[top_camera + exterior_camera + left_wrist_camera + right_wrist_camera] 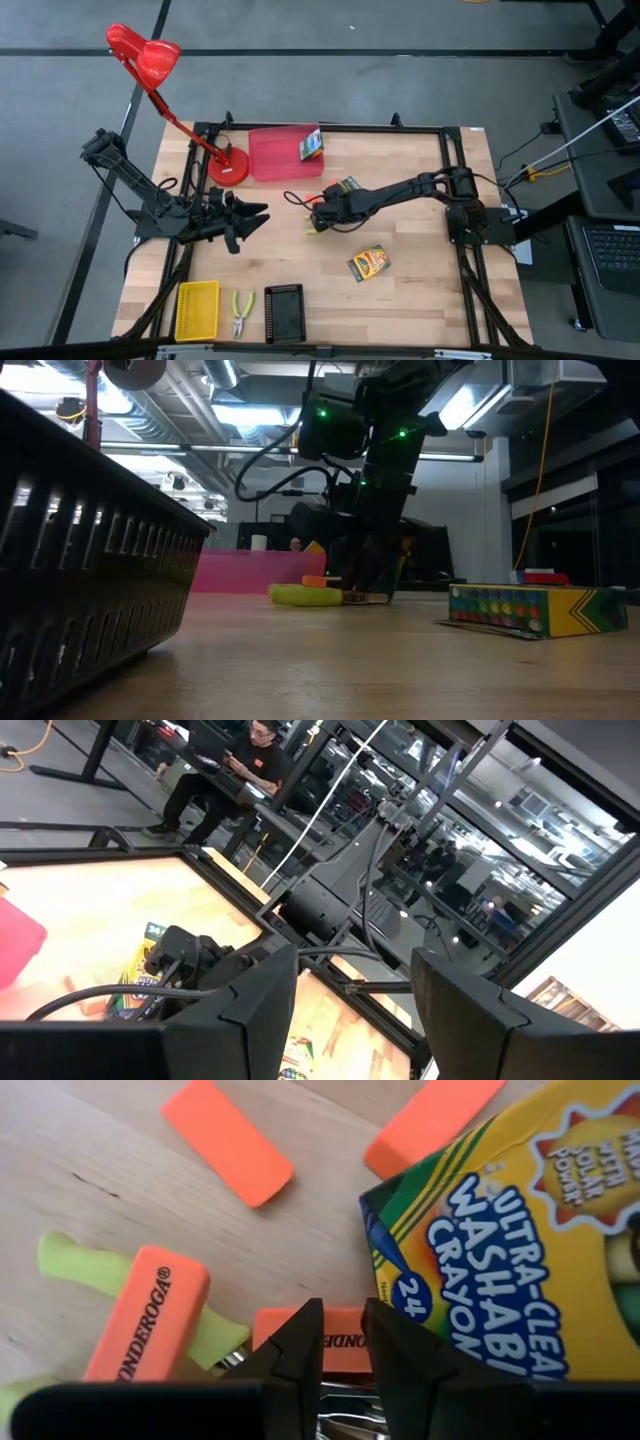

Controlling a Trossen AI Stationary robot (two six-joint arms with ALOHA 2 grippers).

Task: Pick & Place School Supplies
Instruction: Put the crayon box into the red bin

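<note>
My right gripper (316,218) reaches to the table's middle, pointing down over a cluster of orange erasers and a yellow-green-handled tool (85,1260). In its wrist view the fingers, with only a narrow gap (342,1330), stand over one orange eraser (345,1342) that lies flat beside a green-and-yellow crayon box (510,1230). Other erasers (228,1140) (145,1315) lie flat nearby. A second crayon box (369,263) lies nearer the table's near edge, and a third (312,147) sits in the red tray (275,155). My left gripper (245,215) waits open at the table's left. My right gripper comes from above, its fingertips (300,1342) standing over the orange eraser. The eraser lies flat on the table and reaches out past the left finger only. Whether the tips touch it, I cannot tell.
A red desk lamp (228,165) stands at the far left by the red tray. A yellow tray (197,308), yellow-green pliers (241,312) and a black tray (284,313) line the near edge. Bare wood lies between them and the cluster. A person sits beyond the table (240,760).
</note>
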